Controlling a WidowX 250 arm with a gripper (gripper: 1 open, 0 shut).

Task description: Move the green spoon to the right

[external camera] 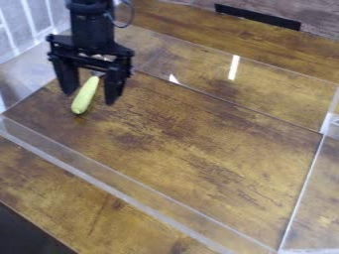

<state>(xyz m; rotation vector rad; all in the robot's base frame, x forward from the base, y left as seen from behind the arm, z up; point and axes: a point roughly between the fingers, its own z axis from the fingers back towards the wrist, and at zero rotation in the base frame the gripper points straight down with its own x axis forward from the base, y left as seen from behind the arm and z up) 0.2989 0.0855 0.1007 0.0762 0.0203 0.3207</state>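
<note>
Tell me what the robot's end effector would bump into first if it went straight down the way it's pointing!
Probably the green spoon: it shows between the open end effector's two fingers. One view hides depth, so it might miss the spoon and meet the table first.
</note>
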